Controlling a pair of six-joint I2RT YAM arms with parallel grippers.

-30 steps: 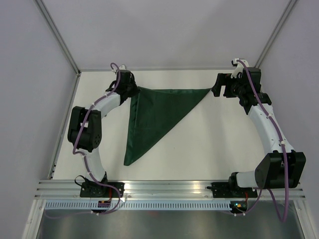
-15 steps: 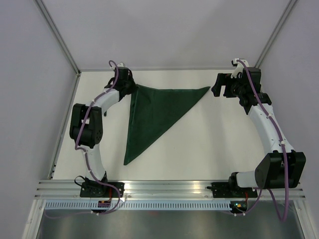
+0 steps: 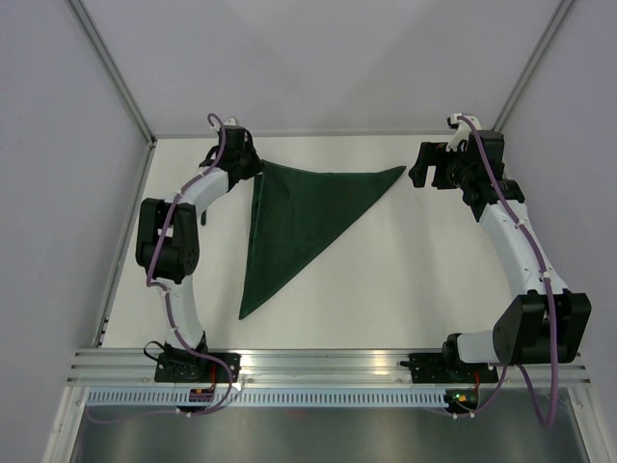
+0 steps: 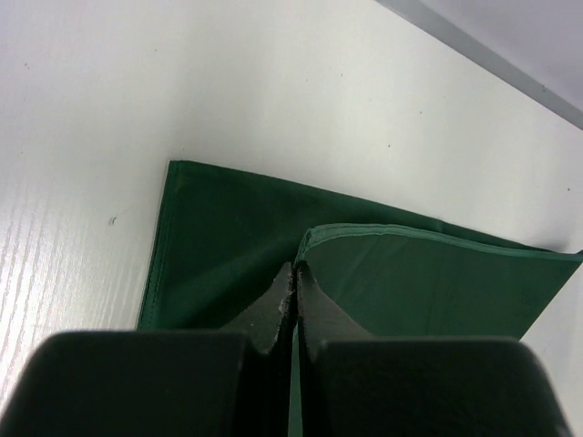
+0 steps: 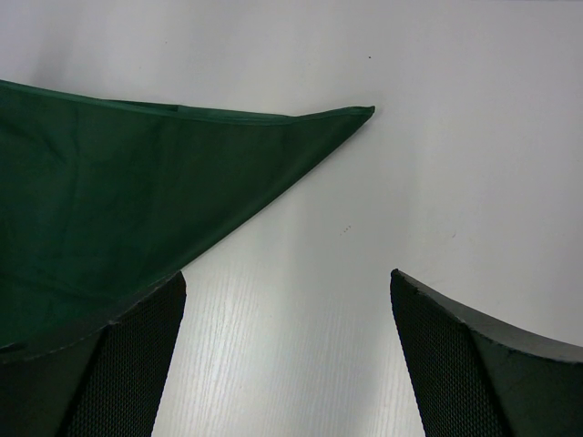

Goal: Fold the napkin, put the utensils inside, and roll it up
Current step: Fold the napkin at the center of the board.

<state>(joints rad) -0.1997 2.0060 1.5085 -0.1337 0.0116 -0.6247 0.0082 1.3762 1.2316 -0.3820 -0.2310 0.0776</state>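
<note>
The dark green napkin lies folded into a triangle on the white table, one point toward the near edge and one toward the right. My left gripper is at its far left corner. In the left wrist view that gripper is shut on the upper layer of the napkin, which is lifted off the lower layer. My right gripper stands open just right of the cloth's right tip. In its wrist view the right gripper has bare table between its fingers, with the napkin to the left. The utensils are out of view.
A metal frame edge runs along the back of the table, close behind the left gripper. Grey walls close the sides and back. An aluminium rail carrying both arm bases borders the near edge.
My left gripper has shifted slightly toward the back left, drawing the held napkin corner with it. The right arm has not moved.
</note>
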